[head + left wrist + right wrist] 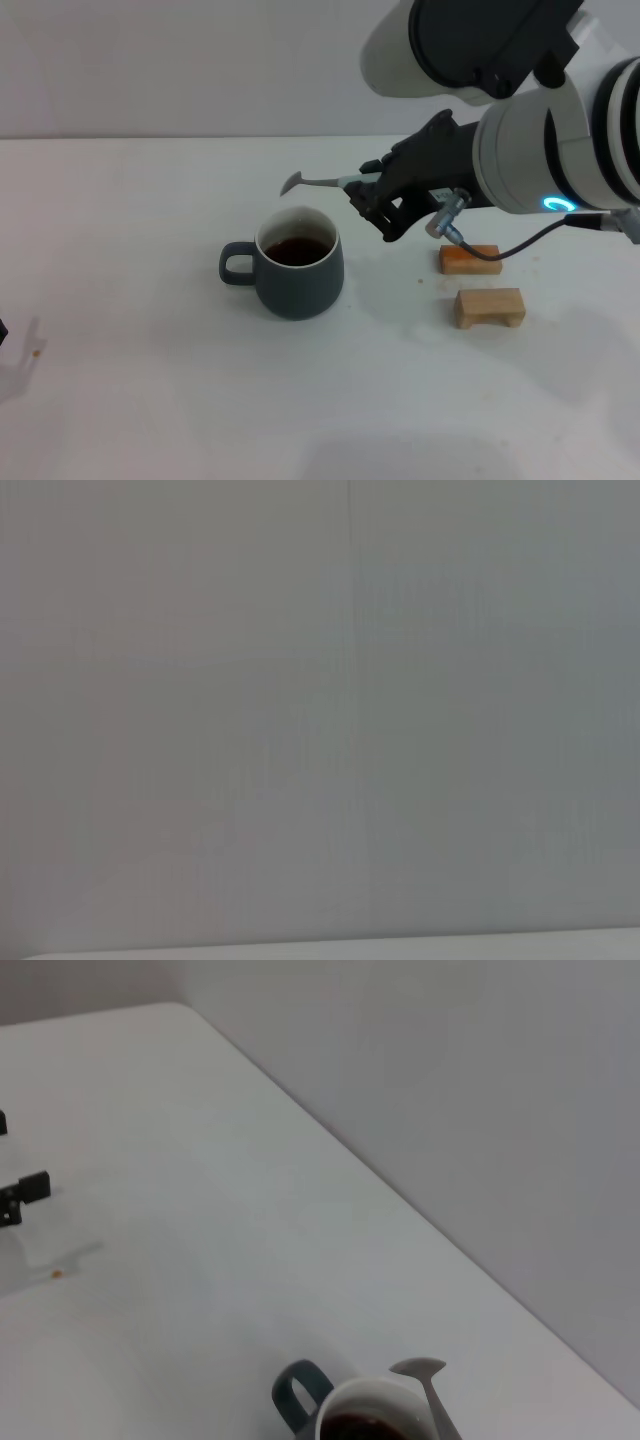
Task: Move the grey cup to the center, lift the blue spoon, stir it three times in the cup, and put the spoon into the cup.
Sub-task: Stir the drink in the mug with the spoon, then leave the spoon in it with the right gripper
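The grey cup (298, 275) stands upright near the middle of the table, handle toward my left, with dark liquid inside. In the right wrist view I see the cup's (368, 1398) rim and handle at the bottom edge. My right gripper (362, 195) is shut on the pale handle of the blue spoon (310, 182). The spoon is held roughly level above and just behind the cup's rim, its metal bowl pointing left. From the wrist, the spoon (425, 1372) hangs over the cup's far rim, clear of the liquid. Only a dark bit of my left gripper (22, 1196) shows, far left.
Two small wooden blocks (469, 259) (489, 306) lie to the right of the cup, under my right arm. A tiny orange crumb (35, 351) sits near the left edge. A grey wall backs the table. The left wrist view shows only wall.
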